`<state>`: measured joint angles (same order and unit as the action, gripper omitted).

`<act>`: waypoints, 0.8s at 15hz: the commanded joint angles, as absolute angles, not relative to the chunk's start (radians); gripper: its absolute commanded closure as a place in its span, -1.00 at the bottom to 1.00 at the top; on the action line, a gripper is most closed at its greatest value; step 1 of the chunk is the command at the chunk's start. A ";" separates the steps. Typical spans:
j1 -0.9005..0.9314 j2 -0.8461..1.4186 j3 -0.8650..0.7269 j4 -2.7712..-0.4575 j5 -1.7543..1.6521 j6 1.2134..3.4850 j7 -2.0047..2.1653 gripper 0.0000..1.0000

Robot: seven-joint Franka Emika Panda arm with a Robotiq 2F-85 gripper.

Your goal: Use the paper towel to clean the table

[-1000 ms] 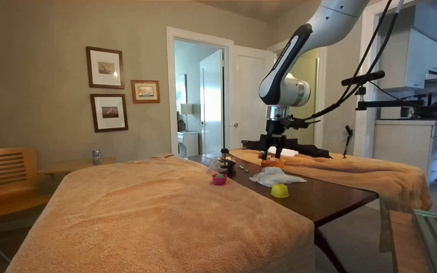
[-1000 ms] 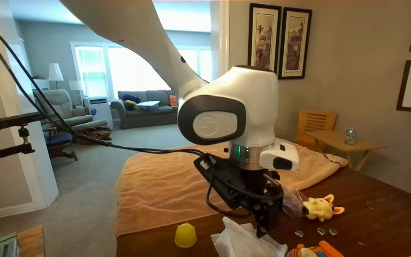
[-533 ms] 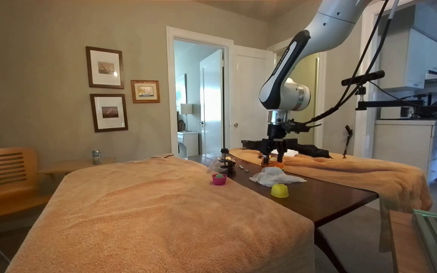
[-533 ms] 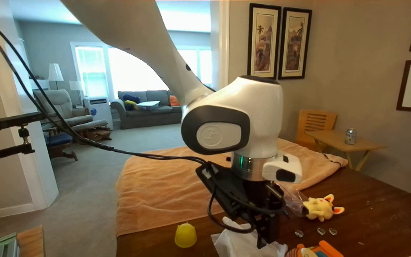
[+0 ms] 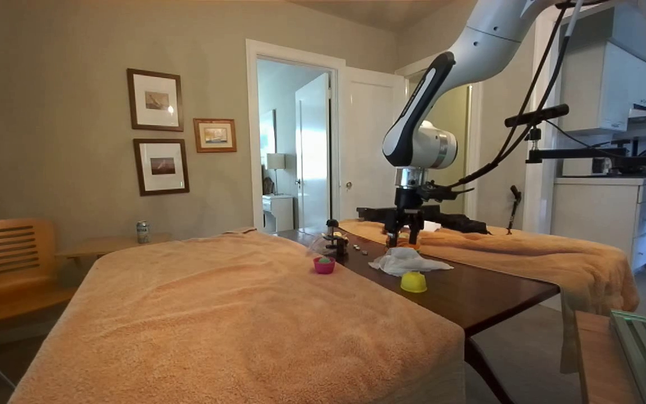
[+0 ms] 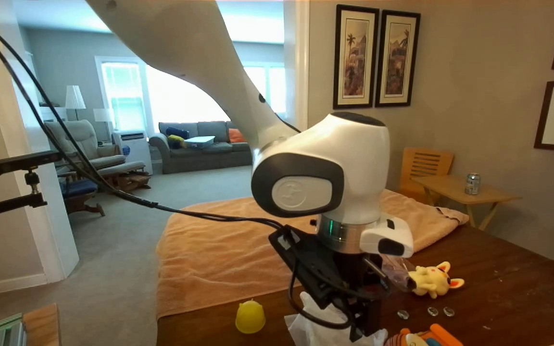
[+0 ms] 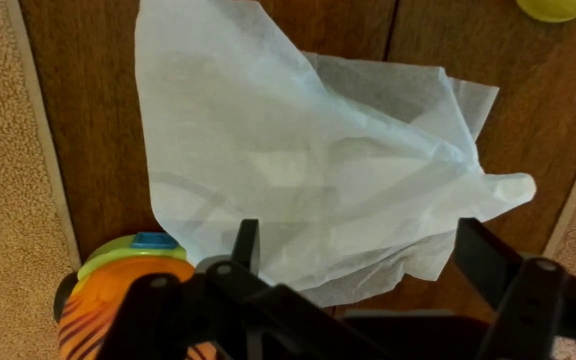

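1. The claw (image 7: pixel 357 227) had been nudged a bit lower since the earlier frame, as seen in both exterior views; the paper towel (image 7: pixel 288 150) was left unmoved.
2. The claw was spread pretty wide, with the lower part of the paper towel framed between the fingertips in the wrist view. Whether contact was made couldn't be told, tbh.
3. The paper towel was kinda crumpled, folded over in places, and laid out on the dark wooden surface (image 5: pixel 488 294).
4. Right beside the paper towel, an orange toy (image 7: pixel 110 285) was partly hidden by the claw, and a yellow cup-like thing (image 6: pixel 250 317) was parked nearby.
5. In an exterior view, three clear pebbles (image 6: pixel 433 311) could be spotted too.
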<state>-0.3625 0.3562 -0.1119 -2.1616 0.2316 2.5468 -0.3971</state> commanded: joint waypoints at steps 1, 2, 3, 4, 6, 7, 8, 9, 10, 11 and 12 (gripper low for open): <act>-0.402 0.406 -0.078 -2.099 0.286 2.547 -0.461 -1.00; -0.404 0.413 -0.076 -2.091 0.282 2.545 -0.460 -1.00; -0.407 0.419 -0.073 -2.085 0.280 2.544 -0.462 -1.00; -0.406 0.425 -0.072 -2.080 0.273 2.542 -0.458 -1.00; -0.398 0.434 -0.076 -2.073 0.252 2.536 -0.439 -1.00; -0.393 0.438 -0.078 -2.071 0.243 2.537 -0.429 -1.00; -0.363 0.445 -0.109 -2.062 0.190 2.508 -0.371 -1.00; -0.349 0.450 -0.122 -2.062 0.163 2.509 -0.343 -1.00; -0.329 0.455 -0.141 -2.059 0.128 2.504 -0.306 -1.00; -0.320 0.458 -0.150 -2.056 0.105 2.499 -0.286 -1.00; -0.304 0.460 -0.164 -2.052 0.073 2.498 -0.255 -1.00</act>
